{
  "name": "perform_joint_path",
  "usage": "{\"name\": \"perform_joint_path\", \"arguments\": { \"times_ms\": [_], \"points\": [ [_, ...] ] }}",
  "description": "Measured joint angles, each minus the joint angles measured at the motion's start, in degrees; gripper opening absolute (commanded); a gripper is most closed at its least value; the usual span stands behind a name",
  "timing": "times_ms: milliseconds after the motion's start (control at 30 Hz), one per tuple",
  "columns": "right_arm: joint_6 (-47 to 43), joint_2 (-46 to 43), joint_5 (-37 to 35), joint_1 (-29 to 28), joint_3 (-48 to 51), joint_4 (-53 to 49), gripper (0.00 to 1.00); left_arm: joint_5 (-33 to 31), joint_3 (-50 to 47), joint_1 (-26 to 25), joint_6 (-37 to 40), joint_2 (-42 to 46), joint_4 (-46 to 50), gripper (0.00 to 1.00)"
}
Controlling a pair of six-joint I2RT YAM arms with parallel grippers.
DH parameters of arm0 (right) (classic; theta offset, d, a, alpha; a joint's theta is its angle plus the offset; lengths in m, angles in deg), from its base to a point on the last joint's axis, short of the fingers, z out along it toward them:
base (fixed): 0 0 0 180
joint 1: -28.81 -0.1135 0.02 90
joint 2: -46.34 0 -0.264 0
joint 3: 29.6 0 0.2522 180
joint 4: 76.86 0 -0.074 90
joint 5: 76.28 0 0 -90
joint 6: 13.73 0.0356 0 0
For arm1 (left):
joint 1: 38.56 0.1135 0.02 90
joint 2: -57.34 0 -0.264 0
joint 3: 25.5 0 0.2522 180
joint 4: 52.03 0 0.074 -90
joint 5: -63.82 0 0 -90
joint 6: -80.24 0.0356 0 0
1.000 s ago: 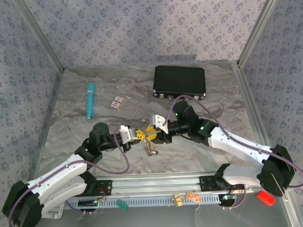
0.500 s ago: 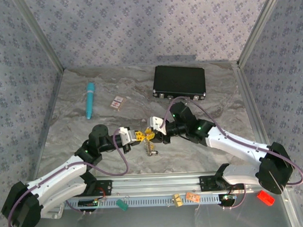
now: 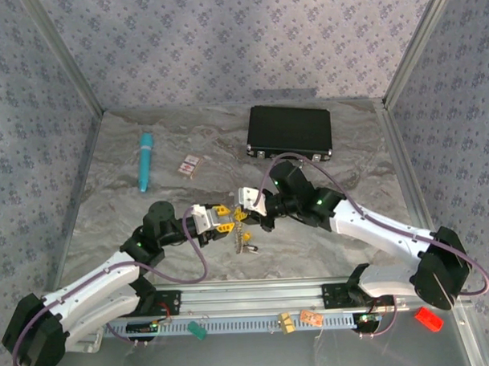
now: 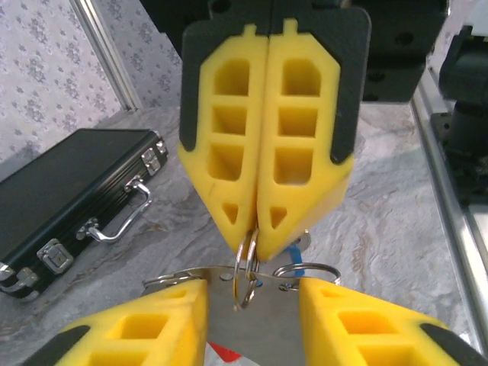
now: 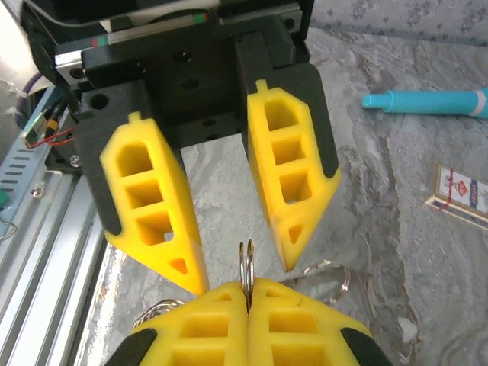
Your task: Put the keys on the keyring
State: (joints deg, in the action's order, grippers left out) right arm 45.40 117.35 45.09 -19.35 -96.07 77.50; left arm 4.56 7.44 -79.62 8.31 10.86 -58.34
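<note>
A thin silvery keyring (image 5: 246, 267) stands on edge above the middle of the table (image 3: 349, 187). It is nipped at its rim by the right end effector (image 4: 256, 241), whose two yellow fingers are pressed flat together on the wire. Two other rings (image 4: 306, 270) sit to either side of it, level with the grip. Facing it tip to tip, the left end effector (image 3: 220, 219) has its yellow fingers parted to a moderate gap, one on each side of the keyring and clear of it. From above, a fine chain (image 3: 243, 231) runs toward the near edge to the keys (image 3: 247, 246), a small dark and silvery clump just in front of the two end effectors. Their colours are too small to make out, and whether they rest on the table or hang cannot be told. Farther back, a closed black case (image 3: 289, 131) with a metal handle lies right of centre. A small pink-and-white card (image 3: 190, 164) lies to its left and a teal pen (image 3: 146, 161) farther left, all on the grey marbled table.
</note>
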Motion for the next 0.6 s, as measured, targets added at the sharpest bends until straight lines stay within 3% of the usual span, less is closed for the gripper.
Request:
{"name": "perform_joint_path", "arguments": {
  "times_ms": [267, 500, 600],
  "points": [
    [-4.8, 2.7, -5.5, -2.0, -7.5, -9.5, 0.00, -1.9, 3.4, 0.0, 2.0, 0.0, 4.5, 0.38],
    [-8.3, 5.2, -9.8, -4.2, -11.8, -16.3, 0.00, -1.9, 3.6, 0.0, 3.2, -0.2, 6.1, 0.27],
    [-9.3, 6.0, -10.9, -4.8, -12.8, -17.9, 0.00, -1.9, 3.6, 0.0, 3.5, -0.2, 6.6, 0.28]
  ]
}}
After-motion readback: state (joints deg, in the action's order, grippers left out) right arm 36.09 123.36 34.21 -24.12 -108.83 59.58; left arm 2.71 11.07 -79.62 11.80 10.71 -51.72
